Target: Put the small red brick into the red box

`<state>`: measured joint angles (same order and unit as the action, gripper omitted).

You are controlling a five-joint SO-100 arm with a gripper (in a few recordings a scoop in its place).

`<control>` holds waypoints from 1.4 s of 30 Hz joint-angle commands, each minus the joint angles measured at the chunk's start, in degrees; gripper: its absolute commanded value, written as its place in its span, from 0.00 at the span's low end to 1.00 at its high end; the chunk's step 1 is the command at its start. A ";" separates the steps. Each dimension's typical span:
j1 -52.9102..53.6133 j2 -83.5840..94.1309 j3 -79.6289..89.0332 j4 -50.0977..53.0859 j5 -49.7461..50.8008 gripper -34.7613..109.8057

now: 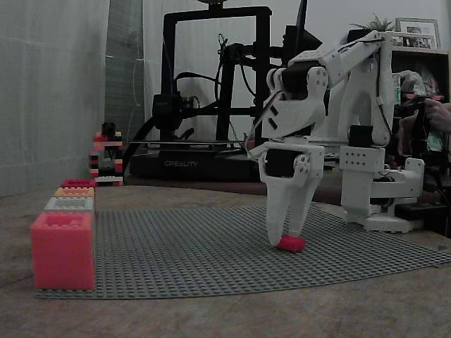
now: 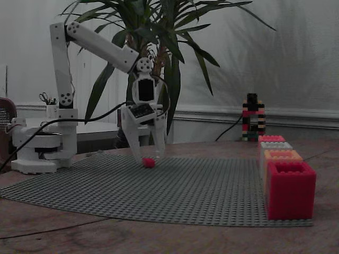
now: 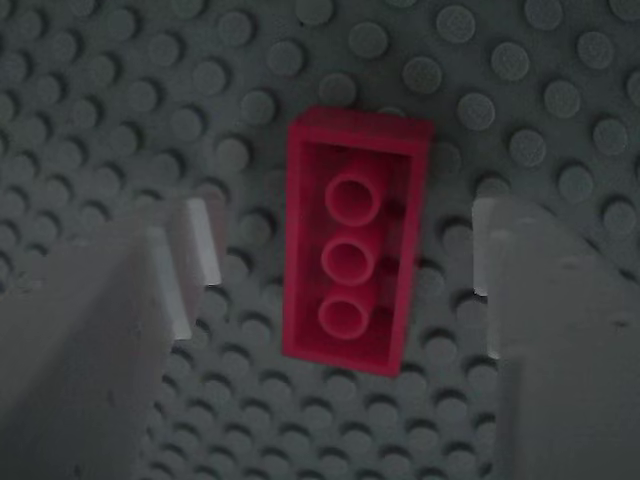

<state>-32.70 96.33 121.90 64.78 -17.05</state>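
A home room turned hobby workshop: a Creality 3D printer (image 1: 211,91) stands behind the table, framed photographs (image 1: 417,32) sit on a shelf, a tall potted palm (image 2: 159,42) rises before a white wall with a moulded rail (image 2: 296,114), and a cup of scissors (image 2: 50,106) rests on a side table

Grey studded baseplate (image 1: 211,246), black-and-red brick tower (image 2: 252,117), potted plant (image 2: 159,32) — perhaps a palm

"CREALITY" in pale letters on the black 3D printer's base (image 1: 184,164), no other readable text
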 commanded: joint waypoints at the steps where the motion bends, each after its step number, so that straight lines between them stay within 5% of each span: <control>1: -0.35 1.41 0.35 -0.26 -0.26 0.40; 26: 0.62 2.29 -5.54 -3.16 9.14 0.24; 42: 46.58 -2.46 -44.91 -4.04 5.80 0.24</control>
<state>5.01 93.69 84.20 62.23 -8.53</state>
